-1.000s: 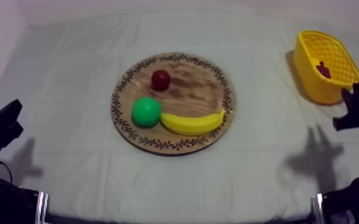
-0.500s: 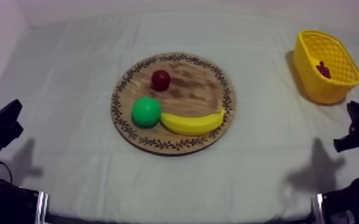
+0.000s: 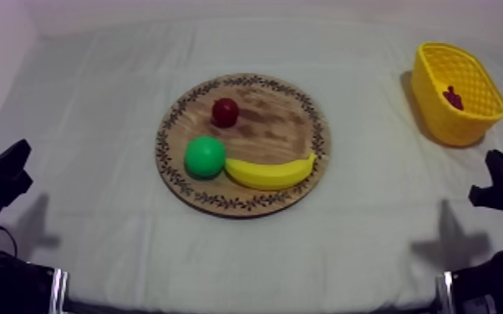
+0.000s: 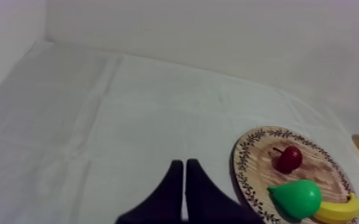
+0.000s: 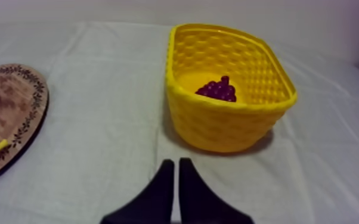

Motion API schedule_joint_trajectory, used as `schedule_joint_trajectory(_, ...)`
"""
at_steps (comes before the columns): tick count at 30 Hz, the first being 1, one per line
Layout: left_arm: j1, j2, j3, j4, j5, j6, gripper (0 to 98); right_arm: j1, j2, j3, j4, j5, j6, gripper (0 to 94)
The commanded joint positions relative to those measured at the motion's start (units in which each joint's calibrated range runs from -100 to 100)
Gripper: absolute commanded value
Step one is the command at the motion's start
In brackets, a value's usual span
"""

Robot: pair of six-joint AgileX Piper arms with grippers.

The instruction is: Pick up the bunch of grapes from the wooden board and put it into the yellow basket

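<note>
Purple bunch of grapes (image 3: 453, 97) sits in the yellow basket (image 3: 437, 121), top view's upper right, just ahead of the clenched, empty right hand (image 5: 176, 162)

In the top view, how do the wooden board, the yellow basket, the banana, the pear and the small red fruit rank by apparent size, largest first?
1. wooden board, clearly the largest
2. yellow basket
3. banana
4. pear
5. small red fruit, the smallest
</note>
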State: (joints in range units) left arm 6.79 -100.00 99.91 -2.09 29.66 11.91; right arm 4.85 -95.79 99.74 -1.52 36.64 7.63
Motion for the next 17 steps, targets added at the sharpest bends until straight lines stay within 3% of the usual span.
schedule_joint_trajectory(1,0.0,0.0,0.0,0.01,0.0,0.0,0.1,0.0,0.1,0.0,0.0,-0.1,2.1,0.6)
schedule_joint_trajectory(17,0.0,0.0,0.0,0.01,0.0,0.0,0.1,0.0,0.0,0.0,0.0,0.0,4.2,0.5)
